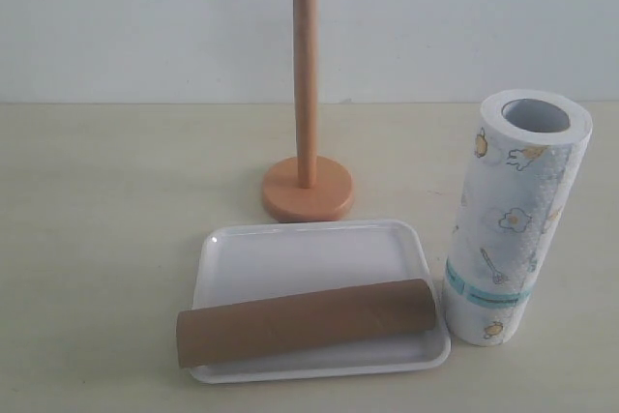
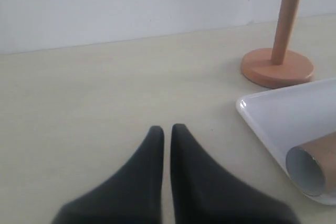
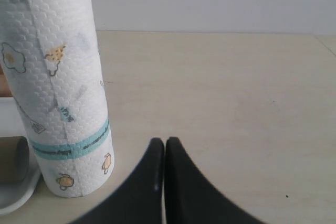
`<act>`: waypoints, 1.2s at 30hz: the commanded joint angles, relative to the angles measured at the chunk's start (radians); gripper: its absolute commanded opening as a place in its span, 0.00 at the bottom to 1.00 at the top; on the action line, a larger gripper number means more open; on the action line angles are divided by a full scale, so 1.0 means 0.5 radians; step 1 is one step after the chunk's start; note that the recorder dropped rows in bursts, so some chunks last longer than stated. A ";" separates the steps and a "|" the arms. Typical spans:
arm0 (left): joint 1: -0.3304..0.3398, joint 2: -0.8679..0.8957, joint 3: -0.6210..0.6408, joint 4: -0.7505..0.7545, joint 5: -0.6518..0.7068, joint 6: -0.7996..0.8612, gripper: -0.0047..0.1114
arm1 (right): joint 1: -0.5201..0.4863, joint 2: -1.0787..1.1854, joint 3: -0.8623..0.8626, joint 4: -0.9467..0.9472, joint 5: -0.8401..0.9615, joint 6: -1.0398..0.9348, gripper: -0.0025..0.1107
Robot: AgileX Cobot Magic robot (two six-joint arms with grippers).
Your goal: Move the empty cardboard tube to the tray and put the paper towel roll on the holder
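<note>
The brown cardboard tube (image 1: 305,322) lies across the front of the white tray (image 1: 300,253); its open end (image 2: 310,170) shows in the left wrist view on the tray (image 2: 294,111). Right of the tray the printed paper towel roll (image 1: 515,215) stands upright on the table, also seen close in the right wrist view (image 3: 58,82). Behind the tray stands the wooden holder (image 1: 307,142), its pole bare (image 2: 278,59). My left gripper (image 2: 167,128) is shut and empty over bare table left of the tray. Beside the roll, my right gripper (image 3: 165,141) is shut and empty. Neither gripper appears in the exterior view.
A pale wooden tabletop (image 1: 97,200) runs back to a white wall (image 1: 145,16). A bit of the tray's rim (image 3: 13,198) and the tube's end (image 3: 13,160) show next to the roll in the right wrist view.
</note>
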 commanded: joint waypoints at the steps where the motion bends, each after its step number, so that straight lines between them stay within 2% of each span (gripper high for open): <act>1: 0.085 -0.036 0.006 0.002 0.011 -0.024 0.08 | -0.005 -0.010 -0.001 -0.006 -0.018 0.000 0.02; 4: 0.144 -0.036 0.006 0.002 0.024 -0.038 0.08 | -0.005 -0.010 -0.001 -0.006 -0.018 0.000 0.02; 8: 0.145 -0.036 0.006 0.002 0.024 -0.145 0.08 | -0.005 -0.010 -0.001 -0.006 -0.018 0.000 0.02; 36: 0.145 -0.036 0.006 0.002 0.024 -0.145 0.08 | -0.005 -0.010 -0.001 -0.006 -0.018 0.000 0.02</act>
